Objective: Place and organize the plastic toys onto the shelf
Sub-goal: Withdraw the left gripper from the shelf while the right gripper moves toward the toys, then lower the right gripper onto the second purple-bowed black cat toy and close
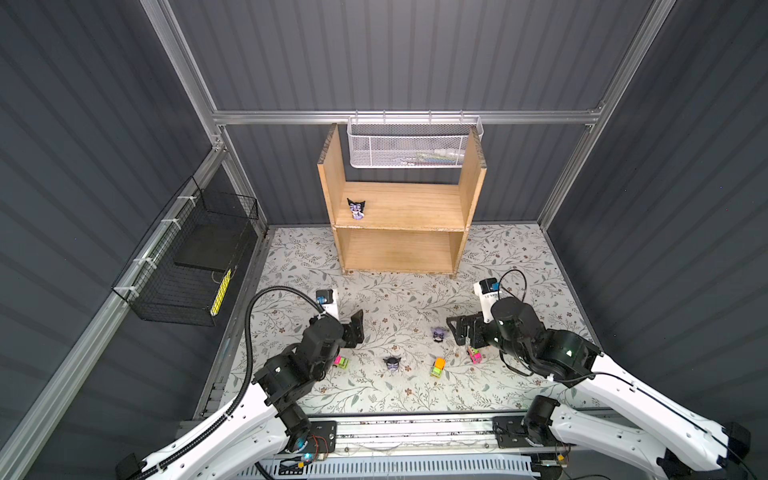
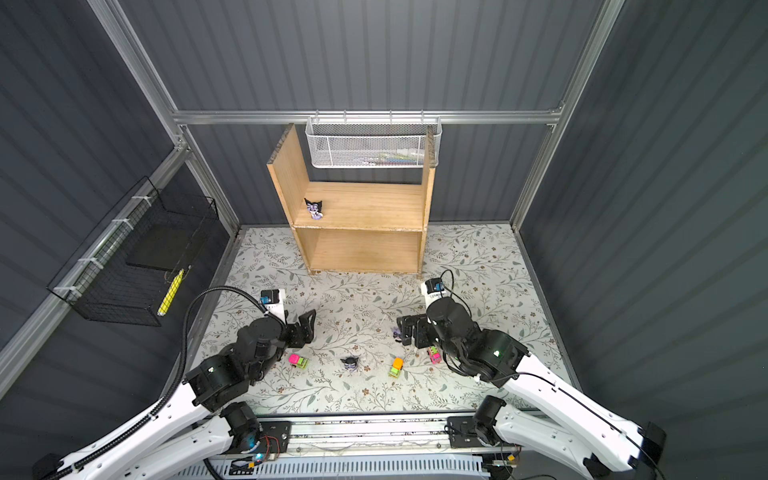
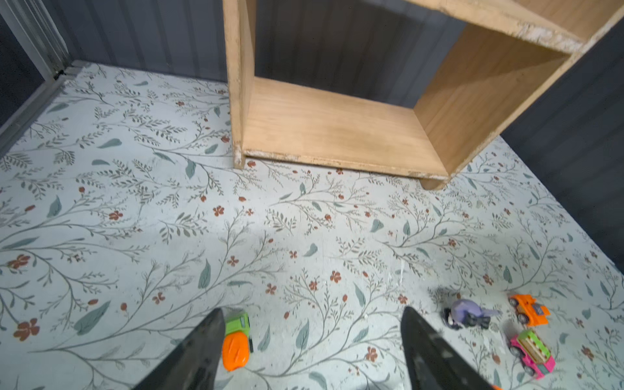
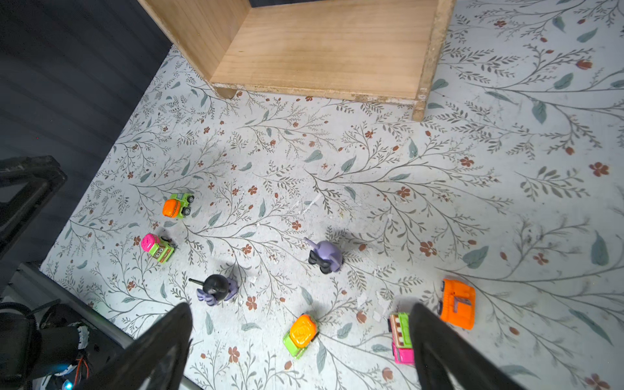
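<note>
Two tiers make up the wooden shelf [image 1: 415,208] at the back of the floral mat [image 1: 386,291]. One purple-and-black figurine [image 1: 356,209] stands on its upper board, near the left panel. Both arms reach in from the near edge, bent at the elbow, with their wrists turned toward the middle. The right gripper [image 4: 300,309] hangs over the mat, tilted down, its jaws spread wide and empty. The left gripper [image 3: 312,315] is likewise parted and holds nothing. Seven toys lie loose on the mat. In the right wrist view an orange-and-lime car [image 4: 301,334] sits between the fingers, its long axis skewed to the line joining them. A purple figurine [image 4: 324,256] lies farther ahead. The right arm is nearer to both, so I judge the next pick to be its own, calling for a descent and perhaps a wrist turn.
</note>
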Motion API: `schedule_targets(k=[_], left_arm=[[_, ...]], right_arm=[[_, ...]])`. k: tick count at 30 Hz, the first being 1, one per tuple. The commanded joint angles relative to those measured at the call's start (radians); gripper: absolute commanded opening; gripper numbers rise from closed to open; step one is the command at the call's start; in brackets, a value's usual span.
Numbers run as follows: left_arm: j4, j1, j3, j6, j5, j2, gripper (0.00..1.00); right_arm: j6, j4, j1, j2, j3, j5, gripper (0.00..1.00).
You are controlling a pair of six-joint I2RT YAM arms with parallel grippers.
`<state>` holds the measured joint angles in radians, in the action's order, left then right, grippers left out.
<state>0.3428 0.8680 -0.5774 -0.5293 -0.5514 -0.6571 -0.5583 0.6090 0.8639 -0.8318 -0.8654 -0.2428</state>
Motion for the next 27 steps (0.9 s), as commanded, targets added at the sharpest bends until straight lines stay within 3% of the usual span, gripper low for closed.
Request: schedule_targets(k=[1, 6, 12, 16, 18, 21, 27], left_arm=[[0.036, 0.036, 0.058, -0.087, -0.033, 0.049, 0.81], [-0.031, 0.110, 0.141, -0.145, -0.031, 0.006, 0.81], [-0.035, 0.274, 0.135, -0.177, -0.190, -0.116, 0.82], [0.014, 0.282, 0.092, -0.142, -0.241, -0.145, 0.87], [0.068, 0.280, 0.060, -0.136, -0.312, -0.149, 0.93], [0.107, 0.213, 0.021, -0.083, -0.296, -0.189, 0.98], [0.030, -0.126, 0.025, 0.010, -0.023, -0.257, 0.99]], right_arm=[[-0.052, 0.059, 0.029, 0.018, -0.009, -0.084, 0.99], [-0.077, 0.076, 0.046, 0.041, 0.013, -0.105, 0.99], [-0.104, 0.087, 0.049, 0.078, 0.065, -0.117, 0.99], [-0.156, 0.049, 0.081, 0.086, 0.119, -0.122, 0.92], [-0.188, 0.000, 0.149, 0.079, 0.149, -0.152, 0.90], [-0.236, -0.024, 0.250, 0.031, 0.158, -0.239, 0.85], [-0.342, -0.130, 0.426, -0.098, 0.190, -0.351, 0.81]])
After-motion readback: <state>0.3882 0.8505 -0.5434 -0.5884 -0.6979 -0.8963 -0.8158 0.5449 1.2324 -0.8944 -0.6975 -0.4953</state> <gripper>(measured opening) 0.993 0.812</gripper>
